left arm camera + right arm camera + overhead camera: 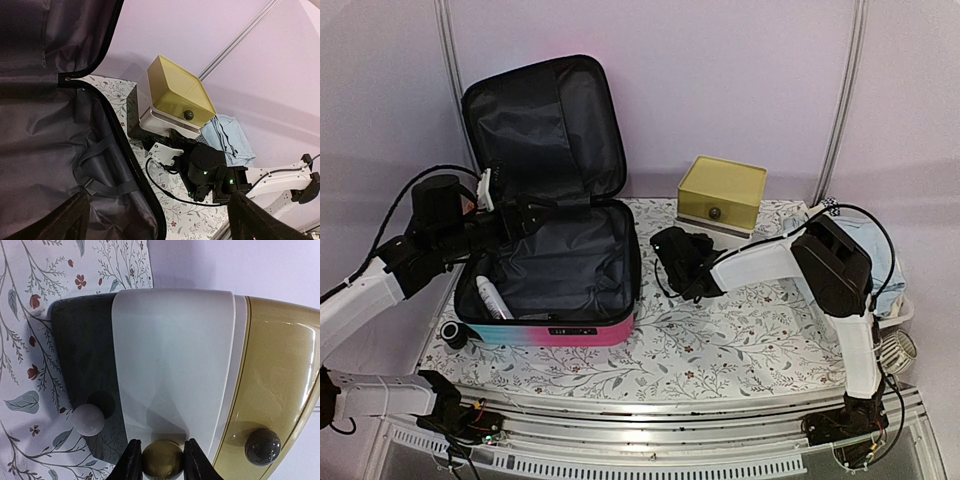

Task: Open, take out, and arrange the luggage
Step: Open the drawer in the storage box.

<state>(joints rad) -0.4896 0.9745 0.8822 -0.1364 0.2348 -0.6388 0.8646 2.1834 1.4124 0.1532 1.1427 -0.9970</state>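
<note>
Right hand (161, 454) clenches drawer knob (161, 465); left hand (535, 212) released over open luggage (570, 335), wheels (453, 333) pointing left.

luggage (570, 335): we find room inside it, centre left; its raised lid (545, 125) walls the back.
table (720, 350): lower centre lies open to us.
drawer box (722, 190): blocks upper right, with the right gripper (162, 462) before it.

The luggage (570, 335) lies left of the drawer box (722, 192), with cloth (882, 252) farthest right.
</note>
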